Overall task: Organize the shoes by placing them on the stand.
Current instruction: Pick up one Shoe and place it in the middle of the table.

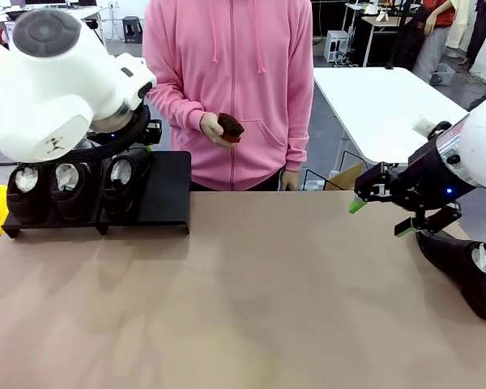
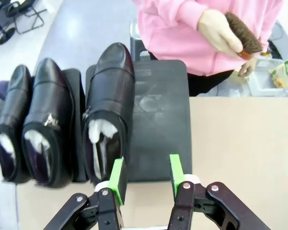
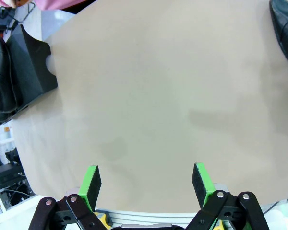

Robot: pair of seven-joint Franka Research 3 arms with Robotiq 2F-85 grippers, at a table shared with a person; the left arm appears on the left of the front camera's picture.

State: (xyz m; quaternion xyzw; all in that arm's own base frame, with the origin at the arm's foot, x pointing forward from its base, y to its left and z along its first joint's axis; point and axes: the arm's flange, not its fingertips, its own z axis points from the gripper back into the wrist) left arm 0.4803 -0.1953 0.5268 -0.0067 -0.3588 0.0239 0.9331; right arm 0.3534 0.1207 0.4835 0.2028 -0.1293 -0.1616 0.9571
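Three shoes (image 1: 73, 186) stand in a row on the stand (image 1: 158, 198) at the table's far left, a fourth shoe (image 1: 470, 267) lying at the right edge.

From the front, a person in pink holds a brush (image 1: 230, 127) behind the table (image 1: 243, 308). The left wrist camera shows the left gripper (image 2: 147, 175) half open and empty just above the third shoe's heel. The right wrist camera shows the right gripper (image 3: 146, 184) spread wide over bare tabletop.
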